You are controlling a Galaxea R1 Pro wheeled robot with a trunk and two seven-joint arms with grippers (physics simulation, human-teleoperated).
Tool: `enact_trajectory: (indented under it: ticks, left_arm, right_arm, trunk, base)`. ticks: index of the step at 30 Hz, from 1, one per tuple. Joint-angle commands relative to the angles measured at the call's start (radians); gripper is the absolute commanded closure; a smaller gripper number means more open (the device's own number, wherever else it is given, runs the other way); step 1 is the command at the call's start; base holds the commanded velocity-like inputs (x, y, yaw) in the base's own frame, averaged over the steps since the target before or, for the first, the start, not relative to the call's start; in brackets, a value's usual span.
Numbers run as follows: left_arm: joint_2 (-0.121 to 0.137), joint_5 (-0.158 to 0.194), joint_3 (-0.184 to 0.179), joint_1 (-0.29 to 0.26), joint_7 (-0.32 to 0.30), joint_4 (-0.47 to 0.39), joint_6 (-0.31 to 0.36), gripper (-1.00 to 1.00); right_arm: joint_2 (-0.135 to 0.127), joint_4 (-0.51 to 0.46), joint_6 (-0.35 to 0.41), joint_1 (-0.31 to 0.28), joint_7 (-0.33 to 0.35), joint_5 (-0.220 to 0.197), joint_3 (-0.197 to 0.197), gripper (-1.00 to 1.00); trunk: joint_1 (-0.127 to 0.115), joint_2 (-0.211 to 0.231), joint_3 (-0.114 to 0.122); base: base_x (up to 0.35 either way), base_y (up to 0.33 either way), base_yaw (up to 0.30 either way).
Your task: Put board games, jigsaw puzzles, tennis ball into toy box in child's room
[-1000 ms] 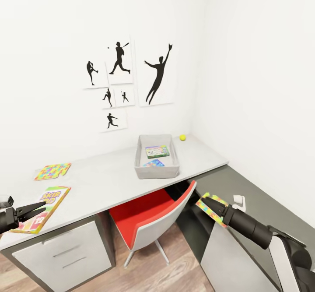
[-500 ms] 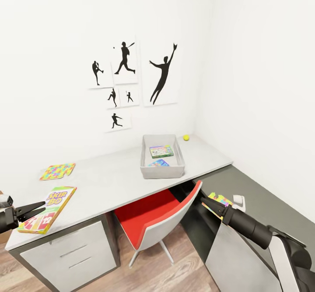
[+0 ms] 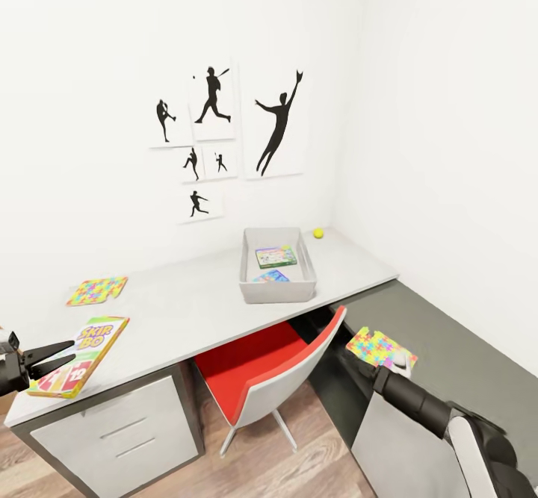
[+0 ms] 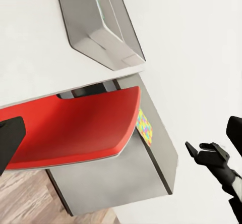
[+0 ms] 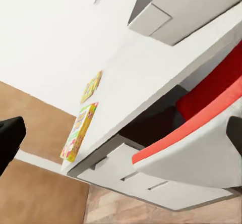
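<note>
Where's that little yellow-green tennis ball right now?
In the head view, the tennis ball sits on the grey table at its far right corner, near the wall, just beyond the grey toy box.

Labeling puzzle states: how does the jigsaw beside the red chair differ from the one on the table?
The first jigsaw puzzle is off the table, flat on the dark grey surface beside the red chair. The table jigsaw puzzle lies flat on the table, untouched, far from the toy box. Both are thin multicoloured squares, neither boxed yet.
</note>
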Motion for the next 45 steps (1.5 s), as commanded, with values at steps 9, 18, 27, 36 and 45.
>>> enact_trajectory:
  ticks: [9, 18, 27, 36, 45]
  left_arm:
    - [-0.001, 0.002, -0.009, -0.001, -0.005, -0.006, 0.017, -1.00]
    - [-0.002, 0.005, -0.009, -0.001, -0.005, -0.021, 0.063, -1.00]
    - [-0.002, 0.006, -0.010, -0.001, -0.005, -0.022, 0.072, -1.00]
    - [-0.001, 0.005, -0.011, -0.001, -0.005, -0.023, 0.072, -1.00]
    - [-0.001, 0.004, -0.011, -0.001, -0.005, -0.023, 0.072, -1.00]
  right_arm:
    - [0.046, 0.057, -0.005, -0.002, -0.152, -0.009, -0.001, -1.00]
    - [0.104, 0.063, -0.034, -0.001, -0.206, -0.087, -0.015, -1.00]
    - [0.128, 0.067, -0.102, 0.000, -0.238, -0.209, -0.016, -1.00]
    - [0.141, 0.067, -0.131, 0.001, -0.263, -0.210, -0.013, -1.00]
    - [0.164, 0.049, -0.198, 0.002, -0.422, -0.226, -0.009, -1.00]
  trunk:
    - [0.035, -0.064, -0.030]
    - [0.069, -0.127, -0.058]
    - [0.104, -0.190, -0.086]
    - [0.138, -0.253, -0.114]
    - [0.173, -0.316, -0.143]
  base:
    - [-0.063, 0.000, 0.000]
    - [-0.096, 0.000, 0.000]
    - [-0.006, 0.000, 0.000]
    - [0.000, 0.000, 0.000]
    - [0.000, 0.000, 0.000]
